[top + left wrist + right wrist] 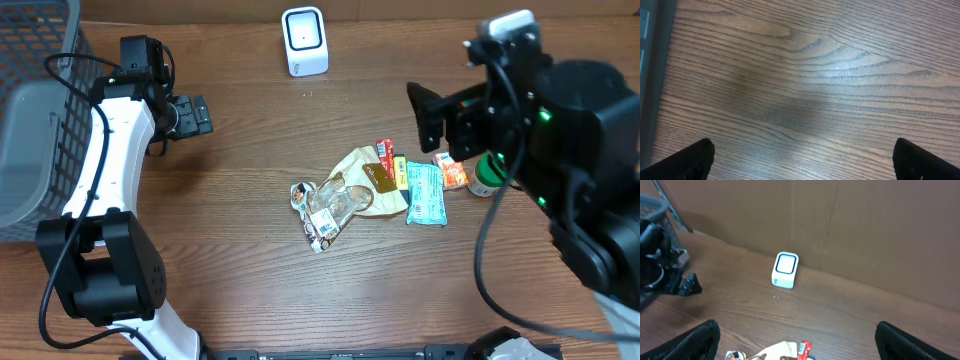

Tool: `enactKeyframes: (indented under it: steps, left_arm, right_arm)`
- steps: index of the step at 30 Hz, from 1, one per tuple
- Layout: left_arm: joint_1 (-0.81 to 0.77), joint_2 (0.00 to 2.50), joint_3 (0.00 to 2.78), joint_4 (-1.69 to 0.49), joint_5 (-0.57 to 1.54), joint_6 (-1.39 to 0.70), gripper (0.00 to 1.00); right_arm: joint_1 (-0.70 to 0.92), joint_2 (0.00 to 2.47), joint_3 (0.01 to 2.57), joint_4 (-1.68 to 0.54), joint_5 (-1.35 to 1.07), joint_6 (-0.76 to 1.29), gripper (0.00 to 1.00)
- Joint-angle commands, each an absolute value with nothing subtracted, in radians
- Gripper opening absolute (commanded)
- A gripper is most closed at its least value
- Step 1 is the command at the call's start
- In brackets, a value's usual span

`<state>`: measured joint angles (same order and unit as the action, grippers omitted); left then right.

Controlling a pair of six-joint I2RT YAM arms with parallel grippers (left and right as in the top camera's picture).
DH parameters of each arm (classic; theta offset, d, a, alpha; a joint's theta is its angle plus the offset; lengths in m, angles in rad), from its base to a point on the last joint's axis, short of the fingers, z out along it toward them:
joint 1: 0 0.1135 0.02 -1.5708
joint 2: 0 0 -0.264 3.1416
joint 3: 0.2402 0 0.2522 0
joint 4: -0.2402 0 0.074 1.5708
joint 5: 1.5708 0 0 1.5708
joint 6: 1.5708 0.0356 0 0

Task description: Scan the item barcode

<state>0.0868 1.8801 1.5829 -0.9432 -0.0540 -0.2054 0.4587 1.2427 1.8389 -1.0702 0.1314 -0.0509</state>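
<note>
The right arm covers a small part of a green-topped container (487, 180) just behind the right gripper (420, 115). Between its fingertips (695, 340), the packet pile (785, 352) is cropped by the frame's bottom edge (print unreadable).

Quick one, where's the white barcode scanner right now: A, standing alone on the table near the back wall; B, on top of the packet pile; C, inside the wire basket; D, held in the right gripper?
A: the white barcode scanner stands by itself on the table near the back wall, well apart from the packet pile.
</note>
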Motion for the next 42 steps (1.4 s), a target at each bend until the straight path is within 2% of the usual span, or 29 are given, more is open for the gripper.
enactKeyframes:
  steps: [1, 10, 23, 26, 35, 42]
  left_arm:
    - [0.085, 1.891, 1.599, -0.941, -0.059, -0.187, 1.00]
    - [0.085, 1.891, 1.599, -0.941, -0.059, -0.187, 1.00]
    - [0.085, 1.891, 1.599, -0.941, -0.059, -0.187, 1.00]
    - [0.084, 1.891, 1.599, -0.941, -0.059, -0.187, 1.00]
    - [0.085, 1.891, 1.599, -0.941, -0.059, -0.187, 1.00]
    - [0.085, 1.891, 1.599, -0.941, -0.059, -0.187, 1.00]
  right_arm:
    - [0.456, 1.195, 1.839, -1.068, 0.134, -0.041, 1.00]
    - [0.456, 1.056, 1.839, -1.139, 0.134, -0.041, 1.00]
    - [0.425, 0.866, 1.839, -1.459, 0.144, -0.051, 1.00]
    - [0.407, 0.832, 1.838, -1.487, 0.081, -0.052, 1.00]
    - [0.314, 0.677, 1.752, -1.443, -0.025, -0.052, 1.00]
    - [0.263, 0.507, 1.492, -1.221, -0.025, -0.052, 1.00]
